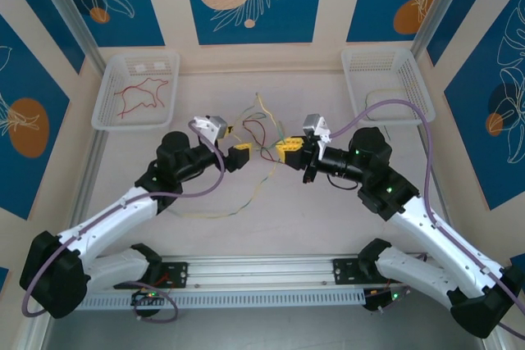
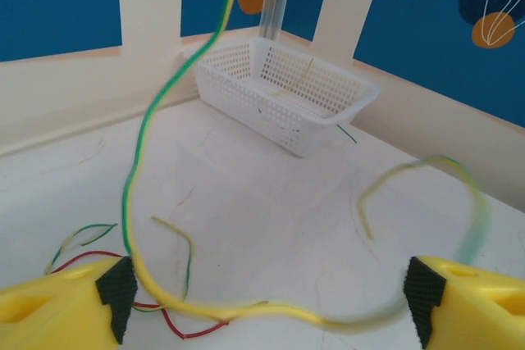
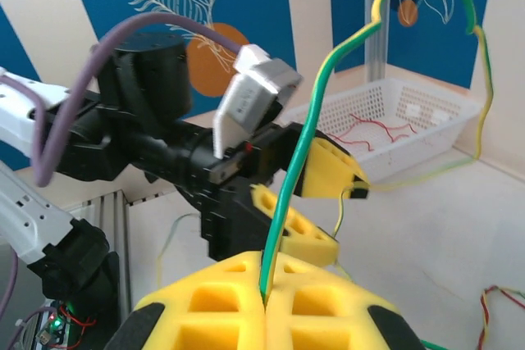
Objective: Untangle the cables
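A loose cable tangle (image 1: 258, 133) of thin red, green and yellow wires lies on a white table (image 1: 328, 227), seen from above. All places here are given from that tangle.

Just left of the tangle is the left gripper (image 1: 239, 156). In the left wrist view its yellow fingers (image 2: 61, 309) stand wide apart and clamp nothing. A blurred yellow strand (image 2: 246, 311) sags across the gap between them without being pinched.

Just right of the tangle is the right gripper (image 1: 287, 152). In its own wrist view the two yellow fingers are pressed together on a green-and-yellow cable (image 3: 299, 153). The cable rises from between them, arches high and comes down on the far side.

Far back and to the left of the tangle sits the left basket (image 1: 105, 112), white perforated plastic with low walls. One wavy red cable (image 1: 141, 94) lies on its floor, apart from the other wires.

Far back and to the right of the tangle sits the right basket (image 1: 354, 71), of the same make. A pale yellow-green cable (image 1: 385, 94) lies curled inside it. In the left wrist view a short green end pokes out at the basket's near corner; whether it belongs to that cable cannot be told.

On the near side of the tangle, a long yellow-green wire (image 1: 215, 213) lies in a shallow curve on the table, running under the left arm.
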Controlling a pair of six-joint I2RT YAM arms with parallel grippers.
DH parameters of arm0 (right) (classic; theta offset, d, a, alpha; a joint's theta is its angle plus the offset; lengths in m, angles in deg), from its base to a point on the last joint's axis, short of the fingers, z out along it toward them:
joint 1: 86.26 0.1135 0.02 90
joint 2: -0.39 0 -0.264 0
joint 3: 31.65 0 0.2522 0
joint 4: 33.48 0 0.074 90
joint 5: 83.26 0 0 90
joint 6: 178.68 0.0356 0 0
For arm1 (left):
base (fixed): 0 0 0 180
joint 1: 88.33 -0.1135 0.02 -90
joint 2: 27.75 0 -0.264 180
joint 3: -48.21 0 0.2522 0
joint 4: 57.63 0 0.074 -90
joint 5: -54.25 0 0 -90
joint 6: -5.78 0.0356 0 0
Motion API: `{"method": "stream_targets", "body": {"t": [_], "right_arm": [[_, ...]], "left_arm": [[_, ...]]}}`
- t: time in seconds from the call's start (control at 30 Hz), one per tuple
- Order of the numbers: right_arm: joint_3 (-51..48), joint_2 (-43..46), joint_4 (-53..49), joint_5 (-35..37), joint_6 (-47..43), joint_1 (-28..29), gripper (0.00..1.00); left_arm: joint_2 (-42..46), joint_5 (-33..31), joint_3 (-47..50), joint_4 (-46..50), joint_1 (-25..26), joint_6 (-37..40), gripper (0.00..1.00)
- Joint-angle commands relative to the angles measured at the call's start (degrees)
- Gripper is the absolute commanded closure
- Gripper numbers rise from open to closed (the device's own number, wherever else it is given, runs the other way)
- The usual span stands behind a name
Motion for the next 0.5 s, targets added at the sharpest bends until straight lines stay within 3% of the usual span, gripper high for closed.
{"method": "stream_targets", "body": {"t": [0.0, 0.07, 0.17, 0.3, 0.37, 0.4, 0.47], "right_arm": [[-1.3, 1.9, 3.9, -1.3, -1.8, 0.5, 1.0], [-1.8, 2.4, 4.7, 0.6, -1.7, 0.6, 1.0], [-1.8, 2.8, 5.6, 4.4, -0.9, 0.5, 1.0], [-2.5, 3.4, 7.7, 5.4, -0.4, 0.6, 1.0], [-2.8, 3.3, 8.5, 5.9, 0.0, 0.6, 1.0], [-2.8, 3.2, 8.5, 6.1, 0.0, 0.7, 1.0], [-3.4, 3.4, 9.2, 8.0, 0.7, 0.6, 1.0]], "left_arm": [[-1.5, 0.0, -3.3, -3.8, -0.5, -0.8, 0.22], [-2.8, 1.2, -4.2, -4.0, -0.5, -1.0, 0.35], [-3.8, 1.7, -4.6, -4.4, -0.3, -1.8, 0.62], [-4.2, 0.6, -4.5, -4.3, -0.4, -2.5, 0.81], [-4.0, 0.1, -4.4, -3.9, -0.4, -2.7, 0.84], [-3.8, -0.1, -4.4, -3.8, -0.4, -2.8, 0.93], [-3.5, -0.6, -4.0, -3.7, -0.3, -3.1, 0.97]]}}
